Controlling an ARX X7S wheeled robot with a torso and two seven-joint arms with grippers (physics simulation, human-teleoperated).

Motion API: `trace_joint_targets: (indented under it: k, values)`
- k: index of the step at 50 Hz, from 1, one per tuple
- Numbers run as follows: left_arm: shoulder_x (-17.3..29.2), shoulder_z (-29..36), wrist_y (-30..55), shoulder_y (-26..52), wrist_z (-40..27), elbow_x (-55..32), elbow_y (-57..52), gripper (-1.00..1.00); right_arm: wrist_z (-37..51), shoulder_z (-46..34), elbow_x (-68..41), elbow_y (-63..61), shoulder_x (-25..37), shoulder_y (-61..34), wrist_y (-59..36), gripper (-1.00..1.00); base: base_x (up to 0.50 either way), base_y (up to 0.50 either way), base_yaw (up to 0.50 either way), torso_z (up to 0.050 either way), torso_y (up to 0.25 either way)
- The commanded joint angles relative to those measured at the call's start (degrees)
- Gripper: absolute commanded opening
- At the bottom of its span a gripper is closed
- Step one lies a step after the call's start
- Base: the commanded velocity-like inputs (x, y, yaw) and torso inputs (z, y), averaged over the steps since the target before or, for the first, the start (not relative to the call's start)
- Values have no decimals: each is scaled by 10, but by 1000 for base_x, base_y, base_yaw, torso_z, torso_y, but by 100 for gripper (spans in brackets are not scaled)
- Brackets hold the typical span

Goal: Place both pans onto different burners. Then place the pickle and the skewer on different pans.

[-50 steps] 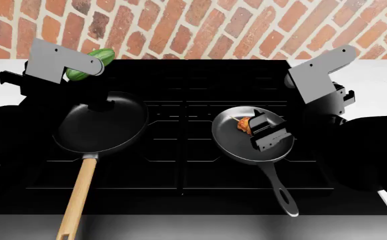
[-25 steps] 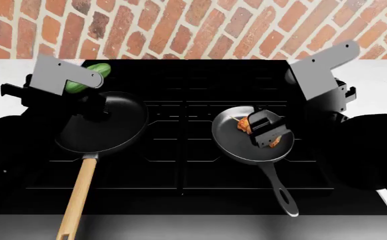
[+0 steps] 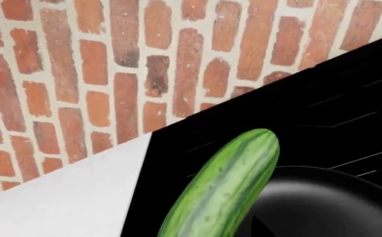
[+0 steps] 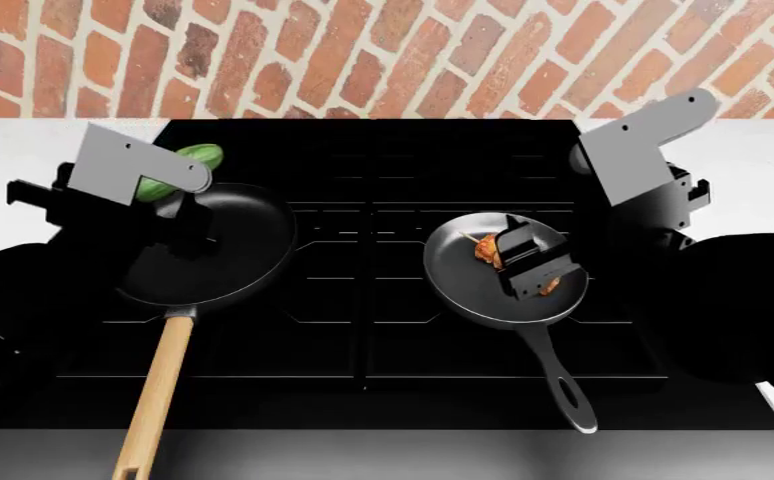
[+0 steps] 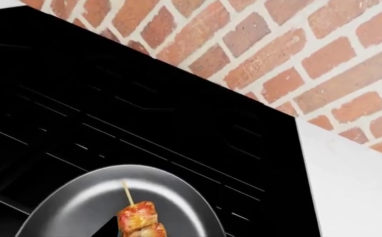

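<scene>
Head view: left fingers [image 4: 174, 200] pinching the pickle [image 4: 187, 165] above the black pan [image 4: 207, 250] for dropping; right fingers [image 4: 531, 268] pinching the skewer [image 4: 494, 248] inside the grey pan [image 4: 461, 285].

1. Stove [image 4: 367, 300] sits before the brick wall [image 4: 387, 50], counter [image 4: 14, 150] on either side.
2. Wooden-handled pan [image 4: 207, 255] on the left burner, handle toward the robot.
3. Metal-handled pan [image 4: 474, 285] on the right burner.
4. Skewer [image 4: 494, 248] inside the right pan.
5. Pickle [image 4: 187, 165] over the left pan's far rim.
</scene>
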State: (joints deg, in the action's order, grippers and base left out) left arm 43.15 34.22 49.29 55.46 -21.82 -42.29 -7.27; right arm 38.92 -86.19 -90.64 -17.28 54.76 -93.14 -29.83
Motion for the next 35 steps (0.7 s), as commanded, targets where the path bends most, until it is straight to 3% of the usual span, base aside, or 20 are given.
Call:
trace_joint_targets:
  k: [1, 35]
  values:
    - [6, -1, 1, -6, -8, -6, -14, -100, 6, 2, -8, 0, -3, -1, -5, 100, 0, 0, 0, 0, 0]
    - [14, 5, 2, -30, -11, -11, -29, -100, -2, 0, 4, 11, -5, 22, 7, 100, 0, 0, 0, 0, 0]
